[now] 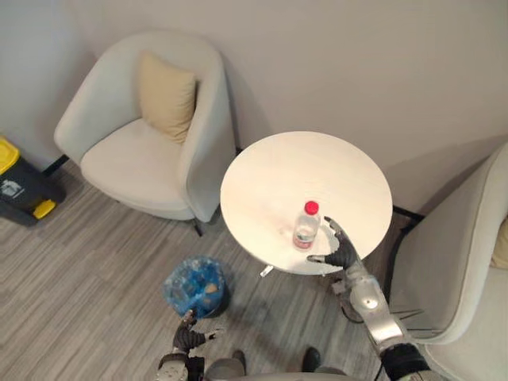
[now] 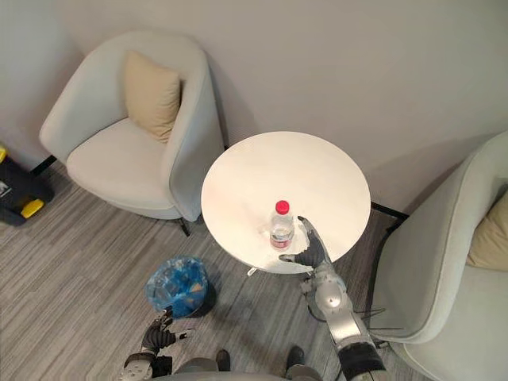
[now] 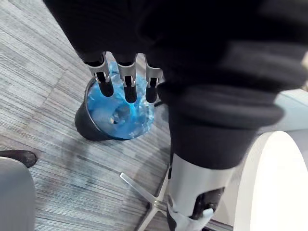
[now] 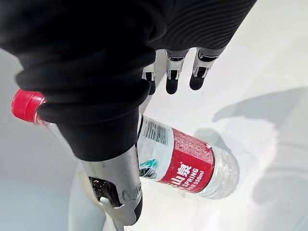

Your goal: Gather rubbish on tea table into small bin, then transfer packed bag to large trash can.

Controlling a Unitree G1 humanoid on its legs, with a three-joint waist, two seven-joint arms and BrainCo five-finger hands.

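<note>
The bottle [image 1: 305, 226], clear with a red cap, stands upright on the table [image 1: 317, 163], near the table's edge closest to the robot. The right hand [image 1: 340, 248] sits just beside it over that same edge, spread wide and holding nothing, thumb low by the bottle's base. I cannot tell whether it touches yet.

To grasp well, the hand should likely slide in until the labelled middle sits between thumb and fingers, close evenly so the light bottle does not tip, then lift straight up before swinging off the table.

The bin [image 1: 196, 286], lined in blue, stands on the floor near the table's left front. The left hand [image 1: 189, 337] hovers by it, fingers straight and empty. The trash can [image 1: 20, 186] stands well apart from the table, past the armchair [image 1: 135, 155].
</note>
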